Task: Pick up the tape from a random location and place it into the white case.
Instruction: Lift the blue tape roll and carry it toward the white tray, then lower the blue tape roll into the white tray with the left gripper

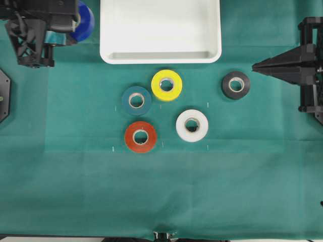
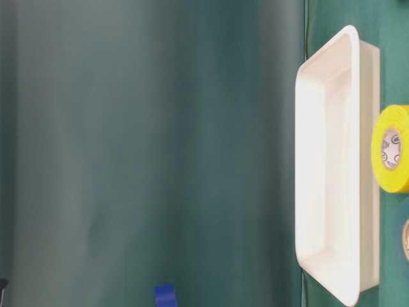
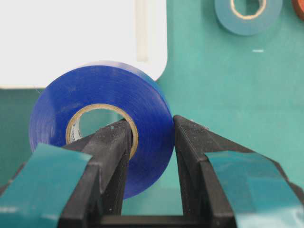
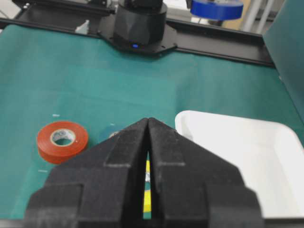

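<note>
The royal-blue tape [image 1: 86,21] is held roughly flat in my left gripper [image 1: 75,25] at the far left, just left of the white case [image 1: 160,56]. In the left wrist view the gripper [image 3: 151,124] is shut on the tape [image 3: 95,90]: one finger is through the pale core, the other is on the outer face. The case's corner [image 3: 71,42] lies just beyond the roll. My right gripper [image 1: 254,66] is shut and empty at the right edge, pointing left; its jaws [image 4: 148,121] are together. The case [image 4: 237,156] looks empty.
Several other rolls lie flat on the green cloth in front of the case: yellow [image 1: 166,84], teal-blue [image 1: 136,100], red [image 1: 140,136], white [image 1: 192,125] and black [image 1: 235,84]. The black roll is nearest my right gripper.
</note>
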`<state>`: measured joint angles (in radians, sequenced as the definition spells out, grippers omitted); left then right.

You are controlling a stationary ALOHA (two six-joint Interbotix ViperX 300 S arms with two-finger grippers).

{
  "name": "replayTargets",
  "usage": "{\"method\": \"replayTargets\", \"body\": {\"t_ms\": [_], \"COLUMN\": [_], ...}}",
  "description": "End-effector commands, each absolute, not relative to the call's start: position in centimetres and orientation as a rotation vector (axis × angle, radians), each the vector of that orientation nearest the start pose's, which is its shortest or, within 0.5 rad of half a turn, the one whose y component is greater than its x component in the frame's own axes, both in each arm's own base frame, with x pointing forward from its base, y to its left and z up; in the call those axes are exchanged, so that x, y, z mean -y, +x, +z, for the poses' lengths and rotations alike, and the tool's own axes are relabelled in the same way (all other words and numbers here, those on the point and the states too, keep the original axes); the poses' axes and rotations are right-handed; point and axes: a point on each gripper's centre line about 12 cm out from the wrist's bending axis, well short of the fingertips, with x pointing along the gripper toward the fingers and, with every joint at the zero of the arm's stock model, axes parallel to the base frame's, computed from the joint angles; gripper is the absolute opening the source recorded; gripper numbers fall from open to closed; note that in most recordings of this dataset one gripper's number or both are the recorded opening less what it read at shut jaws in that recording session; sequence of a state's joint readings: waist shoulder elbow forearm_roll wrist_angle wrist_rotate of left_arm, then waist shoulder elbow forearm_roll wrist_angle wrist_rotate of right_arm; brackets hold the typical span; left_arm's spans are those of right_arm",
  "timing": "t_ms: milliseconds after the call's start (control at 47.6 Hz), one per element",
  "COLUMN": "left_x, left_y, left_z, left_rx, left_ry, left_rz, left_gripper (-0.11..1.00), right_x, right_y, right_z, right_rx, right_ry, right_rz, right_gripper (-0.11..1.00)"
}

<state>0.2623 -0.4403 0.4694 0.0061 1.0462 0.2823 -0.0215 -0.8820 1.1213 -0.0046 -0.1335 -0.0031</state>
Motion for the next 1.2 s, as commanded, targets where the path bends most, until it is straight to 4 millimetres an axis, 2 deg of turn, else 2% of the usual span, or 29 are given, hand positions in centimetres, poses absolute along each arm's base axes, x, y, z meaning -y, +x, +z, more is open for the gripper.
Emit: {"method": "replayTargets", "body": {"t_ms": [0, 756, 987, 1176], "left_x": [-7.6, -10.2, -10.7, -10.8], "left_y": [28.0, 37.8, 39.5, 39.7], "left_z": [31.9, 34.3, 34.8, 34.6], "left_rx": [-1.061, -0.997, -0.977, -0.982], "left_ry": [0.123, 0.135, 0.138, 0.138], "left_rz": [0.093, 0.105, 0.109, 0.108], "left_gripper": [0.24, 0.24, 0.24, 0.24], "right_x": [0.5, 0.5, 0.5, 0.5], "right_y": [21.8, 21.8, 21.8, 21.8], "right_z": [28.7, 28.7, 28.8, 28.8], "right_rx": [-0.089, -0.089, -0.086, -0.085], "right_ry": [-0.01, -0.014, -0.014, -0.014], "right_rz": [-0.02, -0.02, -0.02, -0.02], "right_gripper": [0.0, 0.0, 0.0, 0.0]}}
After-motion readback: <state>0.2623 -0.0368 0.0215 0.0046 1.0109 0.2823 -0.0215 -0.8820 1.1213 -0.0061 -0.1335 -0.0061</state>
